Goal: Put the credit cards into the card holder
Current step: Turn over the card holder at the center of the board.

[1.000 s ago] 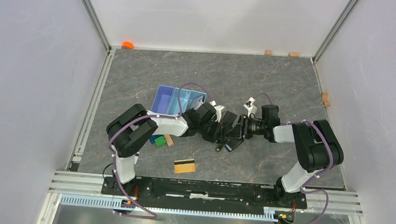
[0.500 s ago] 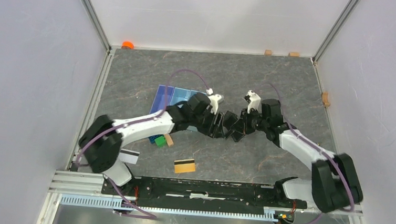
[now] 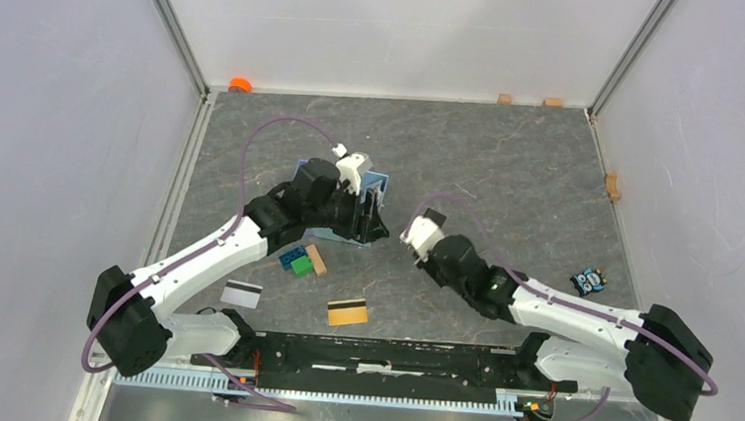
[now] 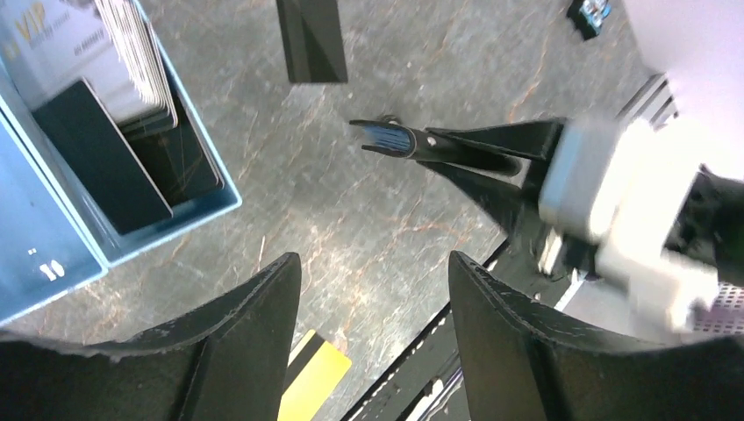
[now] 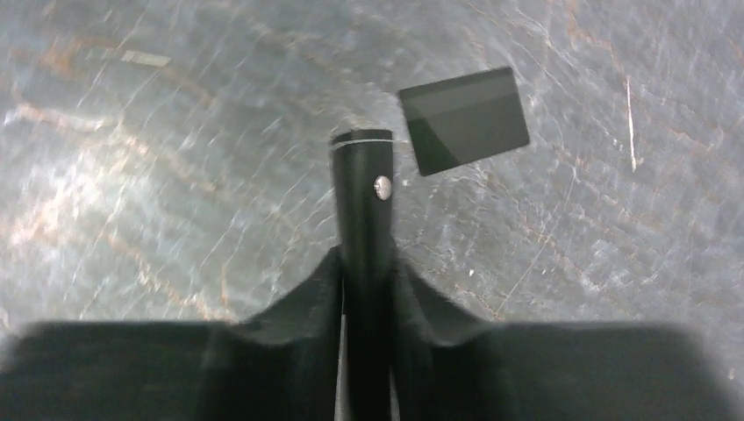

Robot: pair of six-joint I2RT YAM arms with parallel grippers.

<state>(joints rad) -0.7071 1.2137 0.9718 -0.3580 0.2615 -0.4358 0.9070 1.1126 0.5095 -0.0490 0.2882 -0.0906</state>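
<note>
The right claw (image 5: 367,263) is pressed together on the small black folding card holder (image 5: 364,175) with light blue lining. The card holder sticks out forward from the fingers, edge-on, above the grey stone-patterned table (image 5: 175,132). One plain black credit card (image 5: 463,120) lies flat on the table just beyond the tip of the card holder, a little to the right and apart from it.

The left claw (image 4: 370,263) is spread and holds nothing. It hangs just beside the light blue plastic tray (image 4: 175,230), and the card holder is in front of it. In the nearest compartment of the tray stand dark cards (image 4: 101,158) and a stack of white cards (image 4: 136,53).

A gold card with a dark stripe (image 3: 348,312) and a white card with a dark stripe (image 3: 242,294) lie near the arm bases, well apart from both claws. Between them and the tray lie a green toy brick (image 3: 301,266), a blue toy brick (image 3: 290,255) and a tan wooden block (image 3: 317,260). Far to the right lies a small black object with a blue pattern (image 3: 589,280).
</note>
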